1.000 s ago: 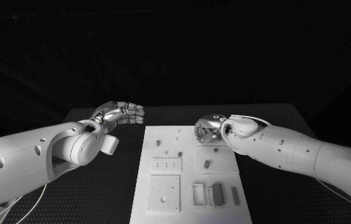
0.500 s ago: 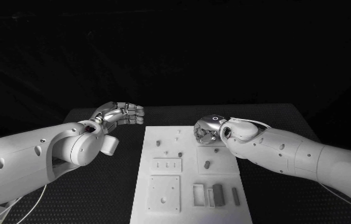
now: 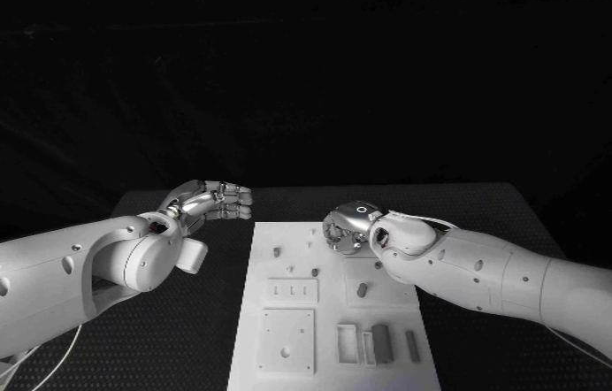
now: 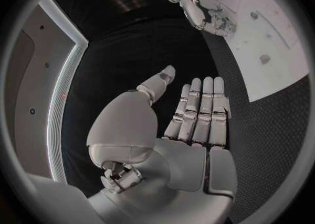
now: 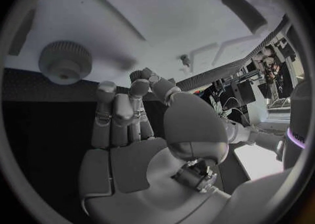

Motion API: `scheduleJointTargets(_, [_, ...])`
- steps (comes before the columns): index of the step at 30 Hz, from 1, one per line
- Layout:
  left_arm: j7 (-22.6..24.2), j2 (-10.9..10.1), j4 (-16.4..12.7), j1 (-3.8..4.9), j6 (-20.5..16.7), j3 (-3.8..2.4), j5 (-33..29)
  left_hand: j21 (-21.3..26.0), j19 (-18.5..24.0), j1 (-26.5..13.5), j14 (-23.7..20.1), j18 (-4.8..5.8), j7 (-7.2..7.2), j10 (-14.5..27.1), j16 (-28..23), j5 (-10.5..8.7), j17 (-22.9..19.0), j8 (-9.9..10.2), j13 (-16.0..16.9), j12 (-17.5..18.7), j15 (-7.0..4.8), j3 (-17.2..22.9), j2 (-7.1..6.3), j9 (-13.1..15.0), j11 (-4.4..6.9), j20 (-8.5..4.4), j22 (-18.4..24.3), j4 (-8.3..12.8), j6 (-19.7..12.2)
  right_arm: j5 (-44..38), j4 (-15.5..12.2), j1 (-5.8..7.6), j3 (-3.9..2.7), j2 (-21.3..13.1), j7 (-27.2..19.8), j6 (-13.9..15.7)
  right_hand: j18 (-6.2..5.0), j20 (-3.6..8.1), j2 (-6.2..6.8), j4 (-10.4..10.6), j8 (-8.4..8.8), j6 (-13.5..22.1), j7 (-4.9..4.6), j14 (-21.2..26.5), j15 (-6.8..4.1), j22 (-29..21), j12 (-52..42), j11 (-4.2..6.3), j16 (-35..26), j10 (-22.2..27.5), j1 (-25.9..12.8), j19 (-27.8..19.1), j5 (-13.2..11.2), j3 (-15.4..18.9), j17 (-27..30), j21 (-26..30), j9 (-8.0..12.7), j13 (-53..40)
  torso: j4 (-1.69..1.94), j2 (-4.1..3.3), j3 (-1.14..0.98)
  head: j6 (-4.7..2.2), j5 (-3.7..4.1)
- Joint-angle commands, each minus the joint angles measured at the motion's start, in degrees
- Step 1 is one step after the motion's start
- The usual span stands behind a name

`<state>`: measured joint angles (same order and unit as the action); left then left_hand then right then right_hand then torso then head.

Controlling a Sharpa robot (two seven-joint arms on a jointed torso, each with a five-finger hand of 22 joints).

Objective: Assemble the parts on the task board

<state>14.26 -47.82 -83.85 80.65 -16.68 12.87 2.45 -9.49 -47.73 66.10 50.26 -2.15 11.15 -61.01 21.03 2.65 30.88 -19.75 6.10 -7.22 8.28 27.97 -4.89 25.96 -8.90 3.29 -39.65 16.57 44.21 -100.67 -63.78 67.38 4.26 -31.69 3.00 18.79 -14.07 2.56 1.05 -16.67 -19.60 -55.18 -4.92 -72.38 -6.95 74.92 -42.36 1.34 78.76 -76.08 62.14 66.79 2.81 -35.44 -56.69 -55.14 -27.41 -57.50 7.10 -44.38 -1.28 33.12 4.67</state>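
Silver right hand (image 3: 344, 229) above far end of flat white task board (image 3: 287, 356), fingers (image 5: 108, 109) curled, holding a small ribbed part; round ribbed grey knob part (image 5: 65, 61) just beyond fingertips, apart. Silver left hand (image 4: 190, 116) open, empty, beside board

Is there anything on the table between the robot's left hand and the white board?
Nothing: in the head view, only bare black table separates the left hand from the board.

Black table (image 3: 179, 320) with a finely textured surface, bearing the white task board (image 3: 334, 369) laid flat along its middle, the board's long side running away from the robot toward the far edge.
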Motion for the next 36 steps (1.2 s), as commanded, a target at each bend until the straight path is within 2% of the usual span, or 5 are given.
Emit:
scheduleJointTargets(1, [0.37,0.15,-0.10,0.10,0.83,-0.05,-0.28,0.28,-0.07,-0.64,-0.09,-0.29,-0.05,-0.14,-0.22,0.24,0.06,0.36,-0.06,0.39,0.47,-0.44,0.03,-0.06,-0.35,-0.22,0.07,-0.02,0.27,-4.22,0.85,0.04,-0.02,1.01,1.90,5.39,-0.93,0.50,-0.20,-0.04,-0.28,-1.35,-0.23,-0.25,-0.37,1.21,0.39,0.02,0.34,-0.53,-0.10,0.16,-0.01,-0.43,0.10,-0.37,-0.54,-0.09,0.04,-0.01,0.07,-0.23,0.18])
scheduleJointTargets(3, [0.34,0.19,-0.06,0.11,0.84,-0.05,-0.28,0.29,-0.07,-0.65,-0.09,-0.29,-0.05,-0.14,-0.22,0.24,0.06,0.36,-0.06,0.40,0.47,-0.44,0.03,-0.06,-0.35,-0.22,0.08,-0.02,0.27,-4.75,1.49,0.03,-0.02,1.69,2.07,5.91,-0.93,0.52,-0.18,-0.05,-0.28,-1.38,-0.21,-0.28,-0.39,1.20,0.44,0.03,0.36,-0.58,-0.04,0.19,-0.01,-0.48,0.12,-0.41,-0.55,-0.10,0.11,-0.03,0.14,-0.29,0.20])
scheduleJointTargets(16, [0.39,0.59,0.27,0.11,0.94,-0.06,-0.28,0.33,-0.08,-0.65,-0.09,-0.28,-0.05,-0.16,-0.27,0.24,0.08,0.39,-0.08,0.47,0.47,-0.46,0.02,-0.09,-0.36,-0.22,0.09,-0.01,0.27,-6.08,5.58,-0.44,0.00,5.41,2.90,10.29,-0.93,0.61,0.02,-0.06,-0.26,-1.52,-0.15,-0.46,-0.45,1.17,0.71,0.10,0.42,-0.87,0.20,0.30,-0.01,-0.63,0.26,-0.61,-0.59,-0.18,0.13,-0.10,-0.02,-0.52,0.17])
scheduleJointTargets(26, [0.39,0.75,0.30,0.12,1.00,-0.10,-0.28,0.36,-0.09,-0.67,-0.08,-0.27,-0.05,-0.17,-0.30,0.24,0.10,0.42,-0.09,0.53,0.47,-0.48,0.02,-0.11,-0.37,-0.22,0.10,-0.01,0.27,-5.77,6.67,-0.64,0.00,7.02,2.52,9.65,-0.93,0.64,0.13,-0.05,-0.23,-1.55,-0.14,-0.53,-0.47,1.15,0.84,0.11,0.44,-1.00,0.25,0.35,-0.01,-0.66,0.33,-0.68,-0.60,-0.20,0.13,-0.24,-0.01,-0.74,-0.05])
scheduleJointTargets(36, [0.44,0.93,0.48,0.12,1.16,-0.10,-0.28,0.39,-0.08,-0.66,-0.09,-0.27,-0.06,-0.19,-0.34,0.24,0.11,0.44,-0.10,0.58,0.47,-0.50,0.00,-0.13,-0.37,-0.22,0.12,0.00,0.28,-5.51,7.37,-0.92,0.01,7.57,2.39,9.29,-0.93,0.65,0.13,-0.04,-0.22,-1.55,-0.14,-0.55,-0.47,1.14,0.90,0.12,0.44,-1.04,0.24,0.36,-0.01,-0.67,0.36,-0.70,-0.60,-0.21,0.00,-0.28,-0.03,-0.31,-0.30])
